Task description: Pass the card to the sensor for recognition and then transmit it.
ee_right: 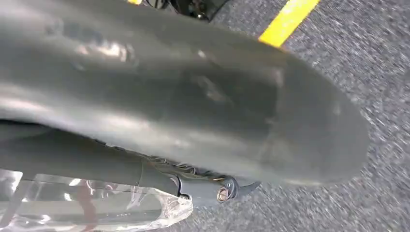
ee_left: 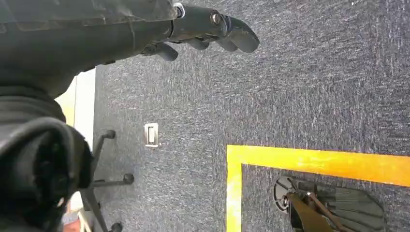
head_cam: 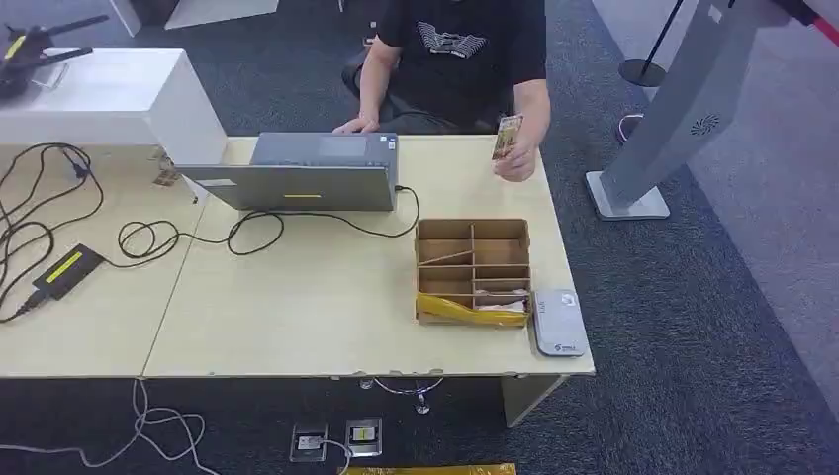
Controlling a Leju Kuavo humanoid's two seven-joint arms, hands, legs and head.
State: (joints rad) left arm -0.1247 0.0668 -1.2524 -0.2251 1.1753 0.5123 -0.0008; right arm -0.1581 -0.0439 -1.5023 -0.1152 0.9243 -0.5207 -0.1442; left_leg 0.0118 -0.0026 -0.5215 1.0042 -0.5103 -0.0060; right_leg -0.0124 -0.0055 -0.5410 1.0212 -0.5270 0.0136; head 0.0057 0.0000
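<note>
Nearest, the left robot hand (ee_left: 203,29) is hanging over dark carpet with fingers loosely apart, gripping nothing; the right robot hand (ee_right: 212,186) is too hidden to tell its state. On the pale wooden bench (head_cam: 297,297), a flat grey card sensor (head_cam: 559,322) is lying just beside a brown partitioned cardboard box (head_cam: 473,269). Farther back, a person's hand (head_cam: 516,158) is holding the small patterned card (head_cam: 507,137) upright.

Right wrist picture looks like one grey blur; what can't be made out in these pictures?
- Right hand: its own grey cover hides the fingers, right wrist view.
- Card print: too small, head view.
- Sorting box contents: too small.
- Person's face: cut off by top edge.
</note>
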